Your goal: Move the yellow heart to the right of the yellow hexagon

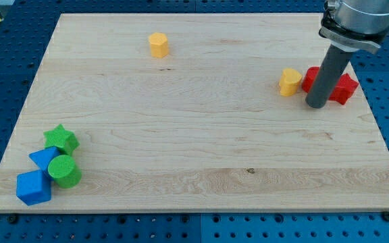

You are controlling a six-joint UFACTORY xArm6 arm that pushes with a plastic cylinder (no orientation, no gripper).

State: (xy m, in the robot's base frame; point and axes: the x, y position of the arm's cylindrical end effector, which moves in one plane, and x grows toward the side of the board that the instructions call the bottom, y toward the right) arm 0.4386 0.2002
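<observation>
The yellow heart (290, 82) lies on the wooden board (201, 135) at the view's right, upper part. The yellow hexagon (159, 44) sits near the view's top, left of centre, far from the heart. My tip (316, 105) rests on the board just right of and slightly below the yellow heart, a small gap apart, in front of two red blocks. The rod hides part of the red blocks.
Two red blocks (343, 88) sit at the view's right behind the rod, one partly hidden. At the view's bottom left lies a cluster: a green star (61, 140), a blue triangle (44, 158), a green cylinder (65, 171) and a blue cube (33, 187).
</observation>
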